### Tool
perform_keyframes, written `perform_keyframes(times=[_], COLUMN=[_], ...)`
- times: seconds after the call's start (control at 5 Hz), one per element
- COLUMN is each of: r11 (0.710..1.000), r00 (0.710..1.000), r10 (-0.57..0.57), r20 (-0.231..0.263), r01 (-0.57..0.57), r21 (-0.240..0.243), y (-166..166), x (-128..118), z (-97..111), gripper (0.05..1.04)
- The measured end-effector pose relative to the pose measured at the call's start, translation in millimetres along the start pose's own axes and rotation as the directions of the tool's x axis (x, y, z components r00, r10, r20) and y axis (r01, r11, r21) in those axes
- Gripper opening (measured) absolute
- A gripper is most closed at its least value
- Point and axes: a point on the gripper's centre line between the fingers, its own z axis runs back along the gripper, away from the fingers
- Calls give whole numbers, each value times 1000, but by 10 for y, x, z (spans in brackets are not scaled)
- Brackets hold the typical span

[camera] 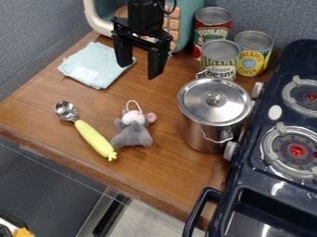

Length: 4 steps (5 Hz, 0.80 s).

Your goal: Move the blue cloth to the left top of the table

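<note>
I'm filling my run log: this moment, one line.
blue cloth: upper left of table | gripper: open, at cloth's right side | contact: unclear

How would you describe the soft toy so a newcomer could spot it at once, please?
On the wooden counter, look between the lidded steel pot and the yellow-handled spoon. The soft toy is a grey mouse, set apart by its white hanging loop.
</note>
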Motion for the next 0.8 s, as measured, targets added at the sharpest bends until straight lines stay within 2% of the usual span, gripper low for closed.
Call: perform_keyframes(times=[0.2,0.4,0.6,0.8], r11=[1000,999,996,993], r00=[999,999,990,981], r10=[-7,-21,72,119], r20=[-31,41,120,151], r01=[6,22,-66,-114], r21=[-20,-42,-59,-41], y=[-22,22,227,392], x=[-3,100,287,377], z=[-135,-174,-413,-356], gripper=[1001,1001,1001,1001])
